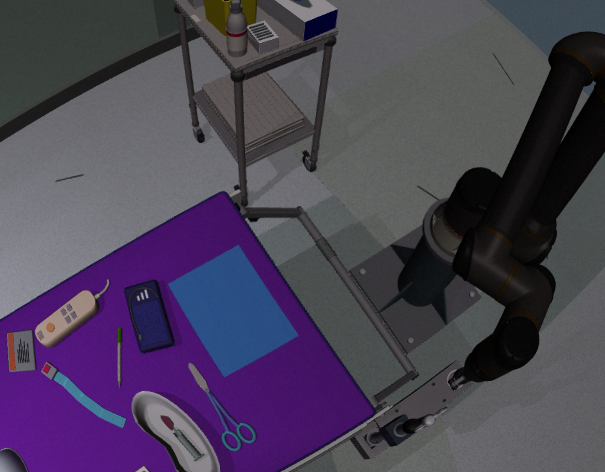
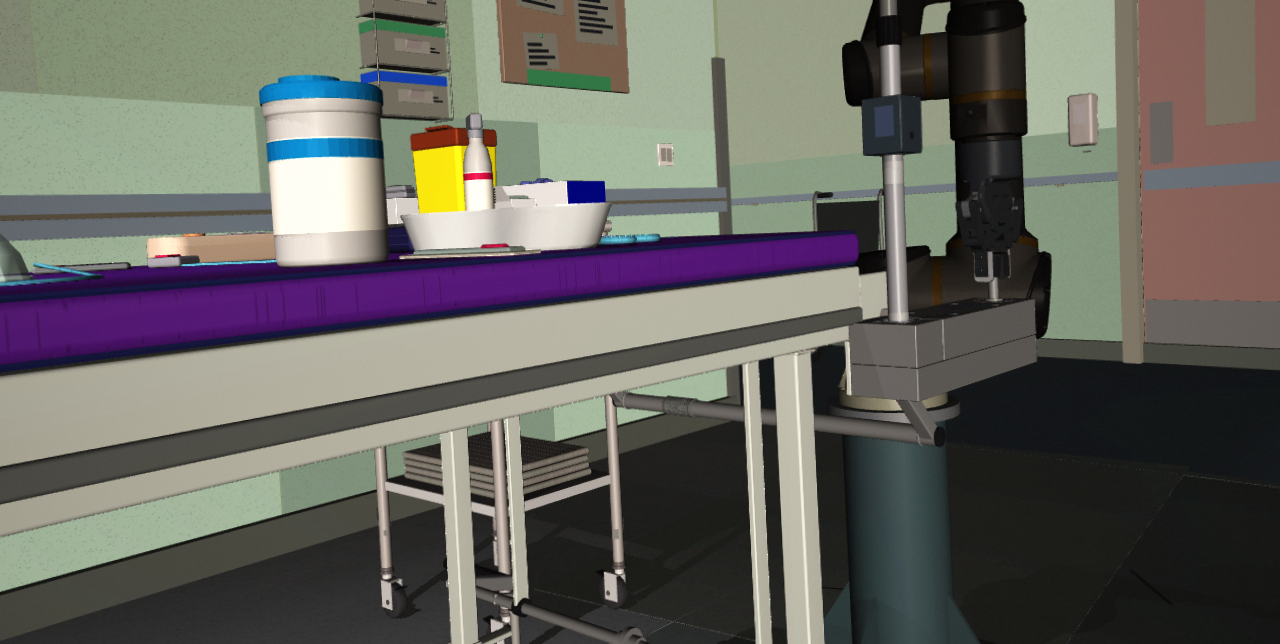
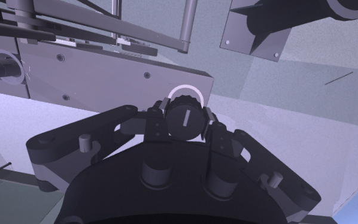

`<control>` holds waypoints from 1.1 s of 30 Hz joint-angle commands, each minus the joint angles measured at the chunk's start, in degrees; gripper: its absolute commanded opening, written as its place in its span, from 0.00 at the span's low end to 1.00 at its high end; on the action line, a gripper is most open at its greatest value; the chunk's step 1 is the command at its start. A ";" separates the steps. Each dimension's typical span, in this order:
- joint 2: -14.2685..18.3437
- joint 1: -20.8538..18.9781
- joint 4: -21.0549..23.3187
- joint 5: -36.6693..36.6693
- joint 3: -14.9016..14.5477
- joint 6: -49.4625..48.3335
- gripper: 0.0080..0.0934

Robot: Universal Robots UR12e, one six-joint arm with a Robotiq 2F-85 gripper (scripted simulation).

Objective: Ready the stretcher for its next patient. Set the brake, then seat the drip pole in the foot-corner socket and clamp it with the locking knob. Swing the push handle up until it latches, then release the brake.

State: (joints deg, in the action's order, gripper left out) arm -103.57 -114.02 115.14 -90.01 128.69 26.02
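Note:
The round, ribbed locking knob (image 3: 185,119) stands on the outer end of the grey socket block (image 2: 940,345) at the stretcher's foot corner, and my gripper's (image 3: 185,111) two fingers are clamped on its sides from above. The drip pole (image 2: 891,130) stands upright in the socket at the block's inner end, carrying a small blue box. The push handle (image 1: 360,300) hangs low off the foot end of the purple mattress (image 1: 155,335). The brake is out of sight.
Behind the stretcher stands a wheeled steel cart (image 1: 256,86) with bottles and boxes. My arm's pedestal (image 1: 429,264) is bolted to the floor just beyond the push handle. Scissors (image 1: 226,417), a kidney dish (image 1: 175,432), a remote and a blue sheet lie on the mattress.

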 commanded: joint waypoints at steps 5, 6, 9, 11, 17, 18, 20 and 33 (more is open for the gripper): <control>0.01 0.00 0.05 0.01 -0.03 0.00 0.53; 0.01 0.00 0.05 0.01 -0.03 0.00 0.56; 0.01 0.00 0.05 0.01 -0.03 0.00 0.63; 0.01 0.00 0.05 0.01 -0.03 0.00 0.67; 0.01 0.00 0.05 0.01 -0.03 0.00 0.70; 0.01 0.00 0.05 0.01 -0.03 0.00 0.70; 0.01 0.00 0.05 0.01 -0.03 0.00 0.70; -1.70 0.00 -4.43 0.01 -2.89 0.00 0.70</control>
State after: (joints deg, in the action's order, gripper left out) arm -105.24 -114.02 110.63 -90.00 125.90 26.02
